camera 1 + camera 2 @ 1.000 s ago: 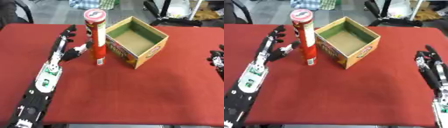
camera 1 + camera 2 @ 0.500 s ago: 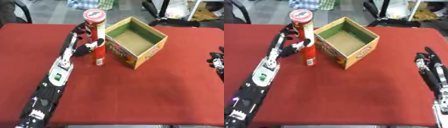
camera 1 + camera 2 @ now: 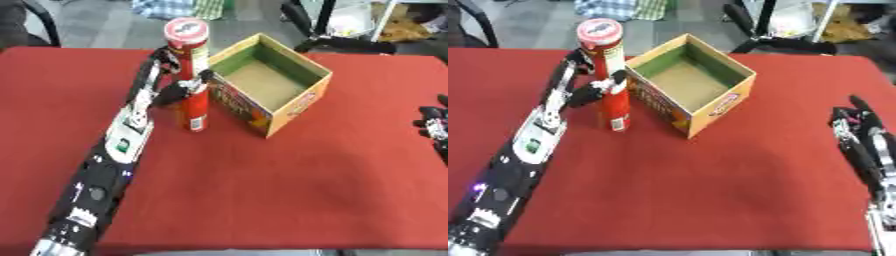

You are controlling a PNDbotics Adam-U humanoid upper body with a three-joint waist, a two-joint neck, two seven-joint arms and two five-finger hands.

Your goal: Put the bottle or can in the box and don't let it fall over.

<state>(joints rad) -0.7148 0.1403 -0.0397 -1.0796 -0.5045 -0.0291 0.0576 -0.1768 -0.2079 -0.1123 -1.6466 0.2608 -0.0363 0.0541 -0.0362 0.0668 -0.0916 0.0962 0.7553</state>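
A tall red can (image 3: 192,80) with a round lid stands upright on the red table, just left of an open cardboard box (image 3: 268,84) with a green inside. My left hand (image 3: 168,85) is at the can's left side, thumb and fingers curled round its middle. The box holds nothing that I can see. My right hand (image 3: 857,131) hovers open at the table's right edge, far from the can and box.
The red tablecloth (image 3: 289,190) covers the whole table. Beyond the far edge are chair legs (image 3: 337,42) and cloth on the floor. My left forearm (image 3: 114,165) stretches diagonally from the lower left corner.
My left arm has reached forward and right; the hand went from beside the can to closing round it. The can stays upright in place. The right hand has not moved.
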